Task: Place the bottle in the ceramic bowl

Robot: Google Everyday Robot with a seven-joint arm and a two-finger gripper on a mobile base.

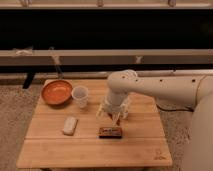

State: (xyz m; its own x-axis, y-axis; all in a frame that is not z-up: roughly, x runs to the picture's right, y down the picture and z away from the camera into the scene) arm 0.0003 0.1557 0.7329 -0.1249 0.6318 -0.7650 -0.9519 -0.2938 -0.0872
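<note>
One shallow orange ceramic bowl (56, 92), far-left corner of wooden table (90, 150) | translucent cup (80, 95) beside it | gripper (114, 114) mid-table, you can't tell its grip

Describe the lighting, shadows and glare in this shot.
Camera view: warm, even light on the light wooden slatted table; the dark band behind it falls to black; the pale tool hangs over the table's middle; no harsh glare on the round orange ceramic bowl.

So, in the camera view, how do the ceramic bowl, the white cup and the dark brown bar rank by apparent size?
Largest: ceramic bowl.
Then white cup and dark brown bar, too alike to rank; the bar also lies nearer the camera.
The hand hangs just behind the bar.
</note>
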